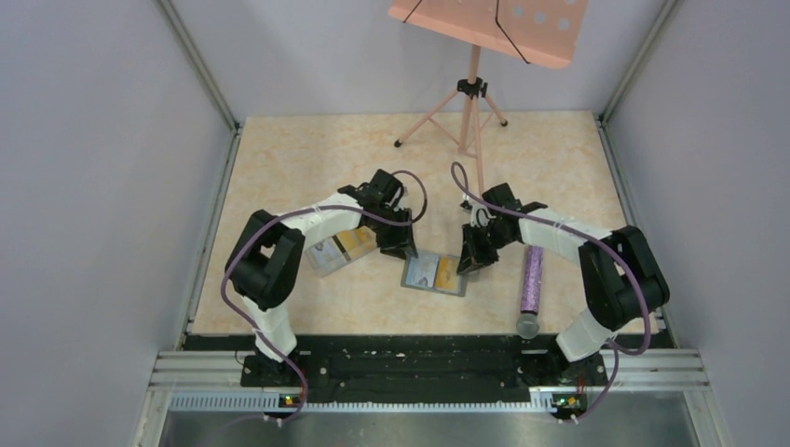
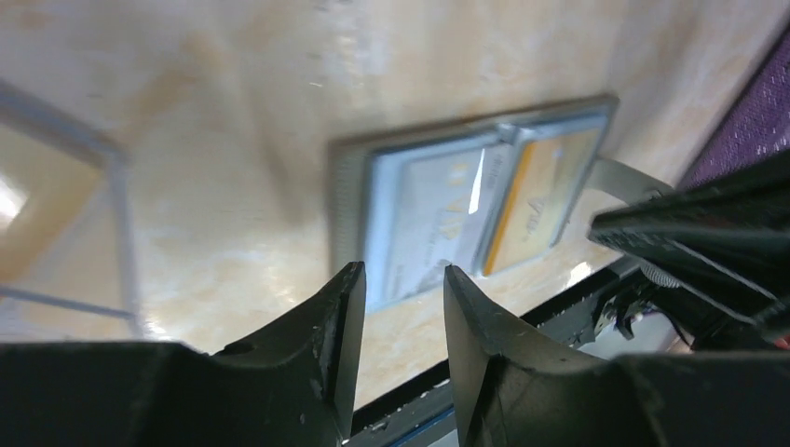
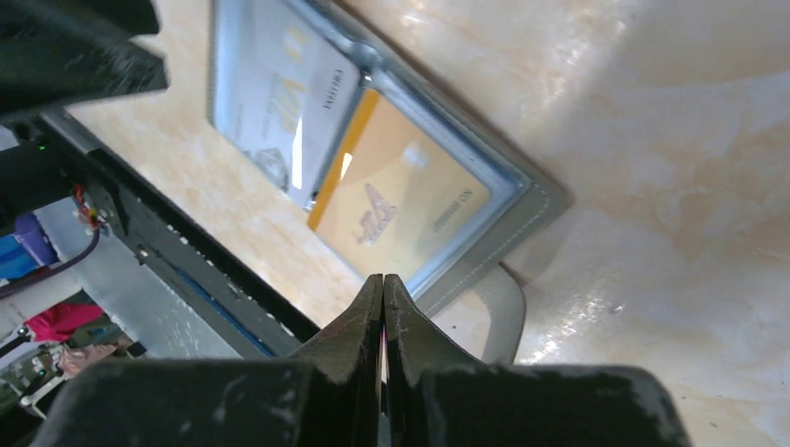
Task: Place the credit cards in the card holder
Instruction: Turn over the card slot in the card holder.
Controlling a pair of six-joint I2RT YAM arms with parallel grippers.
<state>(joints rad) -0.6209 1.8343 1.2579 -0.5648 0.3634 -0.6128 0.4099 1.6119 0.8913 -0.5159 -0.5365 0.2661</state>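
card holder (image 3: 545,197) lies open and flat between the two grippers, pale card (image 3: 275,102) and orange card (image 3: 401,200) already seated in its pockets; left gripper (image 2: 402,272) hangs just left of the holder, jaws parted, nothing between them; right gripper (image 3: 383,281) is over the holder's right edge, jaws pressed shut, can't tell if anything thin is pinched; more credit cards (image 1: 352,245) sit in the clear box (image 1: 321,259) further left of the holder; risks as I see them: holder is loose on the table, so a nudge could slide or fold it; a snagging fingertip could lift a seated card; both grippers crowd the holder, so they could clash if they close in together
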